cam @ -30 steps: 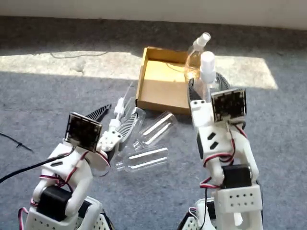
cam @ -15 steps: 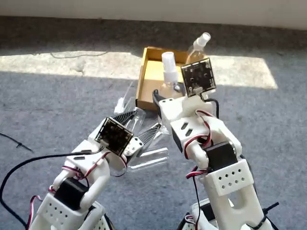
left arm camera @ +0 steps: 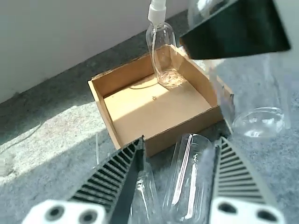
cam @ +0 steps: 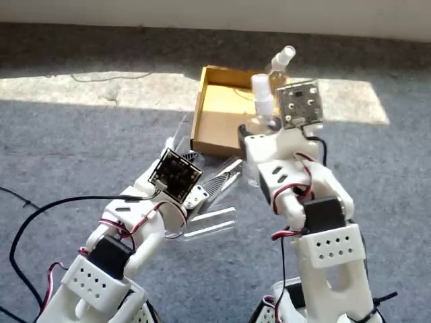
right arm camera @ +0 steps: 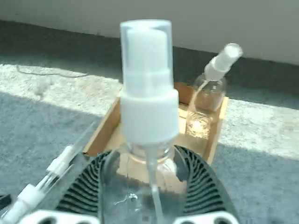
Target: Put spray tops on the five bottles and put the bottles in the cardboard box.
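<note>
While upright, bottle point(right arm camera: 148, 116) in right jaws.

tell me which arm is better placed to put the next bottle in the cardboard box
Right. The right gripper is shut on an upright spray-topped bottle close by the cardboard box. The left gripper is open over a topless bottle lying down, which isn't ready for boxing.

A carpeted indoor room: sunlit grey carpet point(cam: 67, 148) runs up to a plain white wall point(cam: 202, 10).
</note>
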Controlling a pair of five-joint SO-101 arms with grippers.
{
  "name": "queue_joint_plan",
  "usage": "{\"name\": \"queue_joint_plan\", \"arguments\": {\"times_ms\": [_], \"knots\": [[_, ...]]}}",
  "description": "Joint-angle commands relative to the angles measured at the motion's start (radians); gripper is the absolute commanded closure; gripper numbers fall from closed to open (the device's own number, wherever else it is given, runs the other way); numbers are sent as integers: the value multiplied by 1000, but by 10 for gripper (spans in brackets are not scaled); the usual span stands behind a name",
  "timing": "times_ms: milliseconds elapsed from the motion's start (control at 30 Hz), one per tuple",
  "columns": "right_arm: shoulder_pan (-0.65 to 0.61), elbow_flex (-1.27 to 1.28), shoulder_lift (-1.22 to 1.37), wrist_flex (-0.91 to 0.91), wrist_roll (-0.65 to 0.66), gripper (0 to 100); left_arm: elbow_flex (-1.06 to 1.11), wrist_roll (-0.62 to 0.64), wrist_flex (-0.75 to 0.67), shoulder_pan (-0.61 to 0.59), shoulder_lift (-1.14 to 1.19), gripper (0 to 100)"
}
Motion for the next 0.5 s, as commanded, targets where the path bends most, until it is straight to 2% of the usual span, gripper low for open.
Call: {"name": "queue_joint_plan", "arguments": {"times_ms": [0, 133, 233, 333, 467], "knots": [[269, -68, 8, -110, 92, 995, 31, -5, -20, 12, -53, 776], [495, -7, 39, -271, 227, 995, 70, -8, -15, 10, -122, 776], [584, 70, 137, -401, 304, 995, 74, -8, 52, 10, -183, 776], [645, 143, 266, -565, 315, 995, 81, -8, 118, 10, -255, 776], [685, 271, 415, -921, 252, 995, 81, -8, 192, 10, -349, 776]]}}
